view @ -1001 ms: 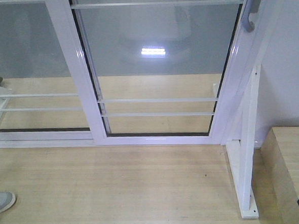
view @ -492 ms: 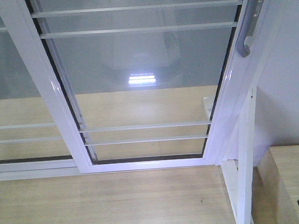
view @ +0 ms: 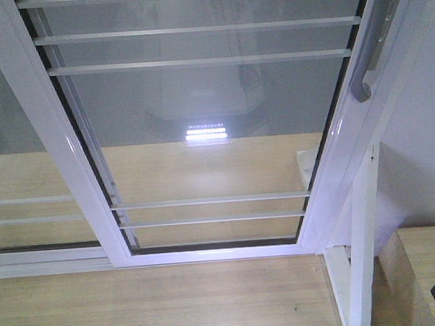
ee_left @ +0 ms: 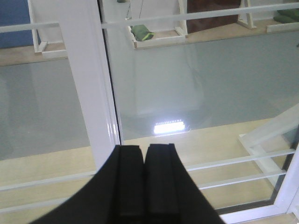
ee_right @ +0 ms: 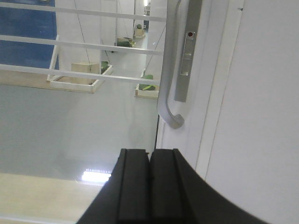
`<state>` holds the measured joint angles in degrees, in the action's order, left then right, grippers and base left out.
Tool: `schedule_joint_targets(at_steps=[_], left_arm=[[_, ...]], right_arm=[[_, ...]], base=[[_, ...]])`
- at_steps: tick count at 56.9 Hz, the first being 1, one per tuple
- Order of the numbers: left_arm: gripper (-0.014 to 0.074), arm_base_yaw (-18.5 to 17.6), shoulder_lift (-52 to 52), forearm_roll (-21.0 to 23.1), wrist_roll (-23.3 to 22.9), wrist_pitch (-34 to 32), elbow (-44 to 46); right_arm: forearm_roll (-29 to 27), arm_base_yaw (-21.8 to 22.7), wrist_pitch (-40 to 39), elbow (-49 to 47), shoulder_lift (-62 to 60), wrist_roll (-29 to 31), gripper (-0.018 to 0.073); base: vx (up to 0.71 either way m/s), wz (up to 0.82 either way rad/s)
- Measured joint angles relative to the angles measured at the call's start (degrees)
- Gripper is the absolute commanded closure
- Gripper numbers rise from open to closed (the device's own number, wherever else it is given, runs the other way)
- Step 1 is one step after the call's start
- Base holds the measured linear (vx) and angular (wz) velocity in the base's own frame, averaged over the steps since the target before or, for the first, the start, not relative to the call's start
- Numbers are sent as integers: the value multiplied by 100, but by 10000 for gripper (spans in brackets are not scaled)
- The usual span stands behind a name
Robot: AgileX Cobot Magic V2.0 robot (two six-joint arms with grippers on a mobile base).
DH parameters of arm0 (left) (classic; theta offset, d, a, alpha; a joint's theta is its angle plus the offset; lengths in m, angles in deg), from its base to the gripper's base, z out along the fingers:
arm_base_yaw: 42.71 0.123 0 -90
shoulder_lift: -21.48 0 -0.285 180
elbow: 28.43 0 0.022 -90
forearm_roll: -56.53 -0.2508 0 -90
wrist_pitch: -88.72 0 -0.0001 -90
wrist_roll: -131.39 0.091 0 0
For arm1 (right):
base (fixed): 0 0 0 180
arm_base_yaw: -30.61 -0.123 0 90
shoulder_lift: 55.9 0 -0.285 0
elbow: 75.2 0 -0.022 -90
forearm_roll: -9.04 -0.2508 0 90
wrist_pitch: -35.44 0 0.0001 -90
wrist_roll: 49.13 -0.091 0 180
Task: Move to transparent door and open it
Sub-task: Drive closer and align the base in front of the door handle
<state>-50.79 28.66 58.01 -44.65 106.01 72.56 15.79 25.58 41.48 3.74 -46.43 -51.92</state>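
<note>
While the left gripper [ee_left: 145,156] and the right gripper [ee_right: 149,161] are both pinched together on nothing, the right one sits near the curved grey handle [ee_right: 167,70], apart from it. The transparent door [view: 201,134] stands directly ahead, its bottom rail meeting pale wood flooring [view: 174,306]. Beyond the glass, a glossy grey floor [ee_left: 210,88] shows a bright light patch [view: 206,133].

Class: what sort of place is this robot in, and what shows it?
Probably an indoor test hall or lab: the transparent door stands next to a white floor brace on wood flooring, and low framed platforms show beyond the glass.
</note>
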Motion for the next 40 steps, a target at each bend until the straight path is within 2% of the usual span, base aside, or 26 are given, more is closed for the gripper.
schedule_joint_targets(at_steps=[21, 40], left_arm=[[599, -20, 70, 5, 0, 189, -4], [599, -20, 70, 5, 0, 189, -4]], right_arm=[[0, 20, 405, 17, 310, 0, 561], [0, 20, 418, 17, 316, 0, 561]], base=[[0, -1], [1, 1]])
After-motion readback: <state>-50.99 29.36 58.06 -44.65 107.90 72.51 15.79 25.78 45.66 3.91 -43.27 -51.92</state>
